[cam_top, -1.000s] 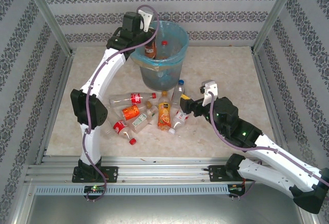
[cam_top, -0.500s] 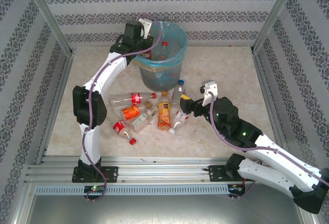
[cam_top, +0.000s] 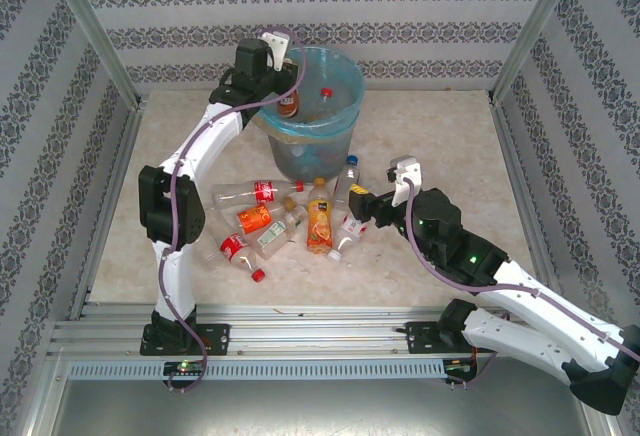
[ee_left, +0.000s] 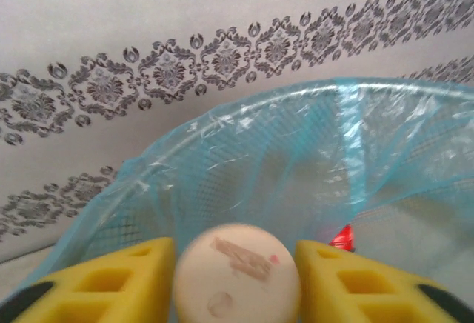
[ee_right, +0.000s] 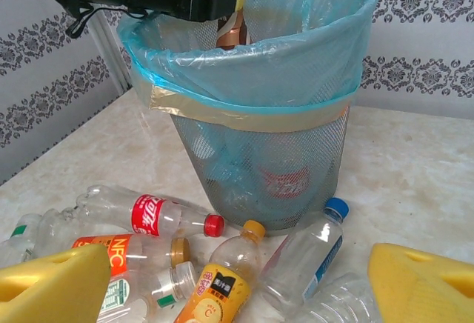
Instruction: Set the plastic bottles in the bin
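- Noting the change: the left gripper (ee_left: 235,297) has eased its bottle (ee_left: 237,260) lower, inside the bin's (cam_top: 345,108) left rim; a drop looks close.
- Pads (ee_left: 111,278) flank the bottle; you cannot tell whether they still pinch.
- Right gripper (ee_right: 241,282) stays spread, near the pile (cam_top: 285,221).
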Motion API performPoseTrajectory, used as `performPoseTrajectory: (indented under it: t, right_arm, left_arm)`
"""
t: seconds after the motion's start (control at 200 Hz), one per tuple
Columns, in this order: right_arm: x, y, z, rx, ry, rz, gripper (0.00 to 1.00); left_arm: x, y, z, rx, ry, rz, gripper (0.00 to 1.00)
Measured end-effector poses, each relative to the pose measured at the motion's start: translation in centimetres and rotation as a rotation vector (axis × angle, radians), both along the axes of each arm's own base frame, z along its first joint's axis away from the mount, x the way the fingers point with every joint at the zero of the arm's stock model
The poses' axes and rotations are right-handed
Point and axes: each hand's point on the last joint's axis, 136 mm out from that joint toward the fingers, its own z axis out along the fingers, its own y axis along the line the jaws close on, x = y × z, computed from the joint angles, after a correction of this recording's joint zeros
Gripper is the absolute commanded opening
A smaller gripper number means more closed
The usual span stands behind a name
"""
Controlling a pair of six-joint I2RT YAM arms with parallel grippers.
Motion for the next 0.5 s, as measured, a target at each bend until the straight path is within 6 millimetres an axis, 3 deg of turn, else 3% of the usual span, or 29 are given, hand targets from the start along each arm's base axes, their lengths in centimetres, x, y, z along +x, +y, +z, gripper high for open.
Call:
performPoseTrajectory:
  t: [0.07,0.25,0.36,0.5]
  right_arm:
    - [0.1,0.1,-0.2,-0.005,0.005,0.002,0.9]
    - [0.3,0.7,-1.0,-0.023,0.026,0.016,0.9]
    - [0.3,0.8,-1.2,-0.025,0.031,0.019,0.89]
    - [0.9,0.7,-1.7,-0.029,0.065,-0.005,0.89]
  left_arm:
    - [-0.3,-0.3,0.1,-0.021,0.017,-0.015,0.63]
    - [-1.0,-0.9,1.0,-0.067,0.029,-0.041,0.61]
    - [-2.0,-0.9,3.4,-0.1,0.002,-0.056,0.58]
    - [-4.2,-0.8,8.3,-0.144,-0.07,-0.083,0.57]
